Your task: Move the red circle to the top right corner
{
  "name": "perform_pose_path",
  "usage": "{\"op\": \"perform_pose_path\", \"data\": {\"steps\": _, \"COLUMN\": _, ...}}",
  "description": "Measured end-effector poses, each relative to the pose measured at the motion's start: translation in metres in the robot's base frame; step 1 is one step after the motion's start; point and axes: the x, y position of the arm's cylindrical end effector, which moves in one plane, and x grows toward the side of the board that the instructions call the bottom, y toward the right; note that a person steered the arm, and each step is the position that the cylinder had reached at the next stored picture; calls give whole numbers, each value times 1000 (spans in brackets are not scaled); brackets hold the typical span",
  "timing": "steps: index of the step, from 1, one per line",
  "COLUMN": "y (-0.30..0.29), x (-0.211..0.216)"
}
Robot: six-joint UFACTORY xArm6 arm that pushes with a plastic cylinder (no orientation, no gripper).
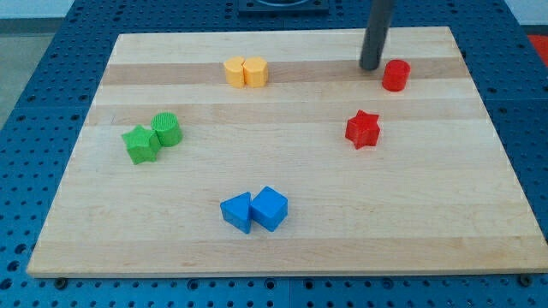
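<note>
Two blue blocks sit closest, touching: a blue triangle (236, 211) and a blue cube (269, 208). Up the wooden desk (479, 214) is a red star (362, 129). Near the view's top right stands the red circle (396, 75), a short round block standing upright with its flat face up. My tip (370, 67) is just to its left, maybe touching. No claw shows, only a rod. Green blocks sit far left, yellow ones near the top, left of centre.
</note>
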Motion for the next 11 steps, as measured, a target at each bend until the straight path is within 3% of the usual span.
{"op": "perform_pose_path", "data": {"steps": 2, "y": -6, "x": 50}}
{"op": "perform_pose_path", "data": {"steps": 3, "y": 33, "x": 60}}
{"op": "perform_pose_path", "data": {"steps": 4, "y": 64, "x": 54}}
{"op": "perform_pose_path", "data": {"steps": 5, "y": 64, "x": 22}}
{"op": "perform_pose_path", "data": {"steps": 7, "y": 53, "x": 26}}
{"op": "perform_pose_path", "data": {"steps": 9, "y": 68, "x": -7}}
{"op": "perform_pose_path", "data": {"steps": 11, "y": 71, "x": -9}}
